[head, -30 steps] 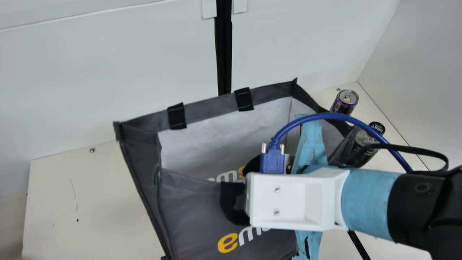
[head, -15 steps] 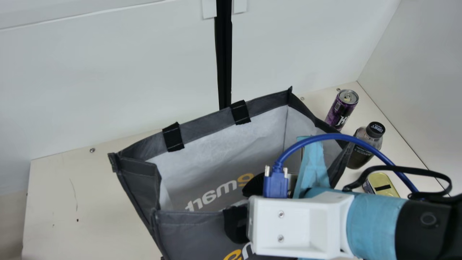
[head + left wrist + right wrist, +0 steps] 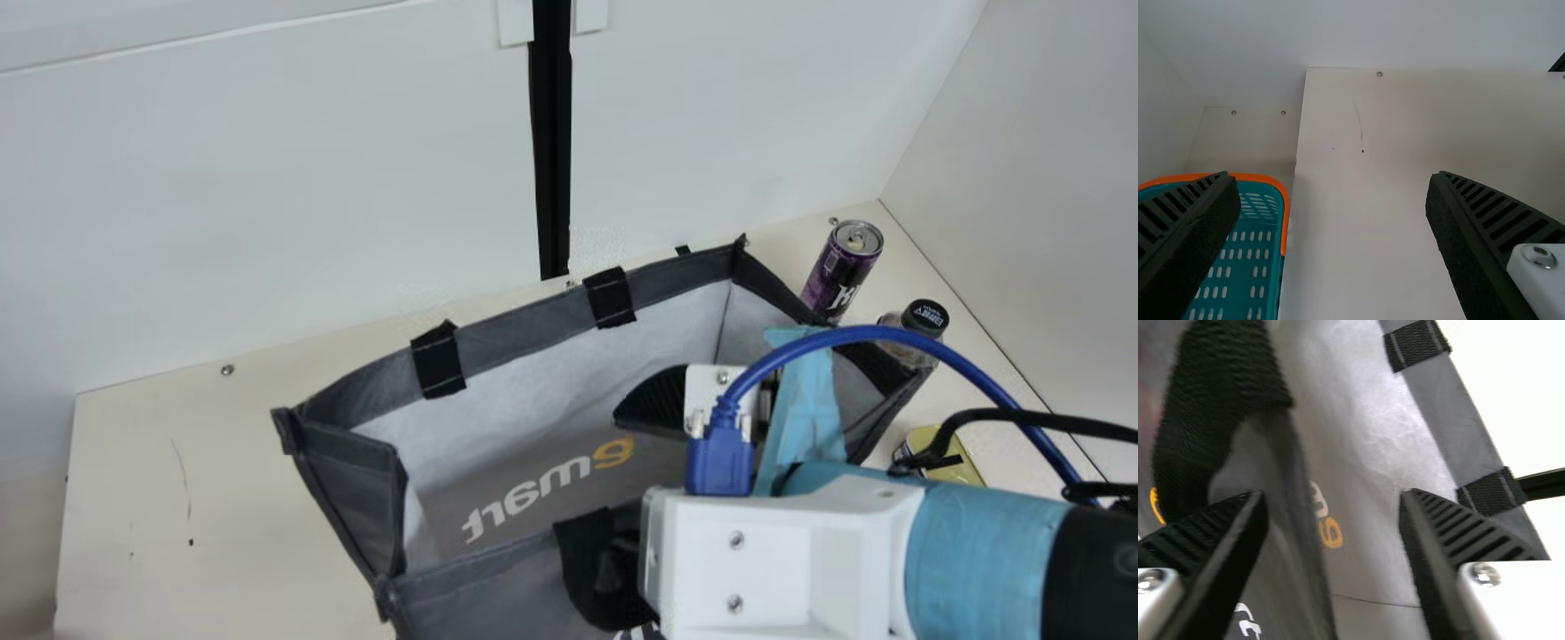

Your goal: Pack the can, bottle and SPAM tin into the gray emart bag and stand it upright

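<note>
The gray emart bag (image 3: 520, 324) stands on the table with its mouth open, its near rim sagging. My right gripper (image 3: 636, 484) is at that rim's right part, one finger over the bag's inside. In the right wrist view my right gripper (image 3: 1335, 500) is open, the rim of the bag (image 3: 1301, 520) between its spread fingers, touching neither visibly. To the bag's right, the purple can (image 3: 840, 276) and dark bottle (image 3: 923, 322) stand; the SPAM tin (image 3: 965, 464) lies nearer, partly behind a cable. My left gripper (image 3: 1331, 180) is open over bare table with nothing between its fingers.
A teal basket with an orange rim (image 3: 1281, 193) is beside the table in the left wrist view. White walls (image 3: 267, 178) stand behind and right of the table (image 3: 222, 498). A blue cable (image 3: 853, 334) arches over my right gripper.
The bag has come down and its near rim has dropped. My right gripper moved a little, and its fingers have opened. The can, bottle and tin have not moved.
</note>
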Robot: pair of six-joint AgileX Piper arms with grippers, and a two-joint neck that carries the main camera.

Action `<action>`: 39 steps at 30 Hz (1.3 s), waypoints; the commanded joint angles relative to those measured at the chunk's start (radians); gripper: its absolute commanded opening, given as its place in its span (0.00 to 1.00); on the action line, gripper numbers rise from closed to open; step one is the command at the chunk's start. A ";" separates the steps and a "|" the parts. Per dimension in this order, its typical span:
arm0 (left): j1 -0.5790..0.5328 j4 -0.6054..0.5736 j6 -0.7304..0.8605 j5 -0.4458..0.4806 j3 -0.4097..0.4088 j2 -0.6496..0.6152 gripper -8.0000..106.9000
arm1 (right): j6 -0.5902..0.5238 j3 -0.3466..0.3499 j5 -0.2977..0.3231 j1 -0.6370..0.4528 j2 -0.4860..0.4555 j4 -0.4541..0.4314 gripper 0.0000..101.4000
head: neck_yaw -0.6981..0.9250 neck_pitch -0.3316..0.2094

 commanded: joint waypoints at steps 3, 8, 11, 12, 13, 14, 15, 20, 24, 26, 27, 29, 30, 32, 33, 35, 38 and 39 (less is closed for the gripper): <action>0.000 0.000 0.000 0.000 0.000 0.000 0.85 | -0.017 -0.019 -0.001 -0.019 -0.005 0.014 0.92 | -0.002 -0.023; 0.000 0.000 0.000 0.000 0.000 0.000 0.85 | -0.028 -0.048 -0.001 -0.044 -0.010 0.040 0.94 | -0.002 -0.023; 0.000 0.000 0.000 0.000 0.000 0.000 0.85 | -0.024 -0.066 -0.001 -0.053 -0.012 0.056 0.94 | -0.002 -0.023; 0.000 0.000 0.000 0.000 0.000 0.000 0.85 | -0.022 -0.072 -0.001 -0.056 -0.012 0.061 0.94 | -0.002 -0.023; 0.000 0.000 0.000 0.000 0.000 0.000 0.85 | -0.019 -0.078 -0.001 -0.058 -0.014 0.066 0.94 | -0.002 -0.023; 0.000 0.000 0.000 0.000 0.000 0.000 0.85 | -0.015 -0.084 -0.001 -0.058 -0.014 0.070 0.94 | -0.002 -0.023; 0.000 0.000 0.000 0.000 0.000 0.000 0.85 | -0.012 -0.090 -0.001 -0.059 -0.016 0.071 0.94 | -0.002 -0.023; 0.000 0.000 0.000 0.000 0.000 0.000 0.85 | 0.003 -0.119 -0.001 -0.065 -0.023 0.076 0.94 | -0.002 -0.023; 0.000 0.000 0.000 0.000 0.000 0.000 0.85 | 0.011 -0.146 -0.001 -0.076 -0.027 0.080 0.94 | -0.002 -0.023; 0.000 0.000 0.000 0.000 0.000 0.000 0.85 | 0.015 -0.161 -0.001 -0.082 -0.028 0.080 0.94 | -0.002 -0.023; 0.000 0.000 0.000 0.000 0.000 0.000 0.85 | 0.018 -0.170 -0.001 -0.084 -0.028 0.079 0.94 | -0.002 -0.023; 0.000 0.000 0.000 0.000 0.000 0.000 0.85 | 0.024 -0.186 -0.001 -0.089 -0.028 0.076 0.94 | -0.002 -0.023; 0.000 0.000 0.000 0.000 0.000 0.000 0.85 | 0.027 -0.193 -0.001 -0.091 -0.028 0.075 0.94 | -0.002 -0.023; 0.000 0.000 0.000 0.000 0.000 0.000 0.85 | 0.034 -0.209 -0.001 -0.096 -0.027 0.070 0.94 | -0.002 -0.023; 0.000 0.000 0.000 0.000 0.000 0.000 0.85 | 0.038 -0.217 -0.001 -0.099 -0.027 0.067 0.94 | -0.002 -0.023; 0.000 0.000 0.000 0.000 0.000 0.000 0.85 | 0.044 -0.232 -0.001 -0.108 -0.025 0.063 0.94 | -0.002 -0.023; 0.000 0.000 0.000 0.000 0.000 0.000 0.85 | 0.051 -0.251 -0.001 -0.130 -0.022 0.058 0.94 | -0.002 -0.023; 0.000 0.000 0.000 0.000 0.000 0.000 0.85 | 0.052 -0.256 -0.001 -0.140 -0.020 0.057 0.94 | -0.002 -0.023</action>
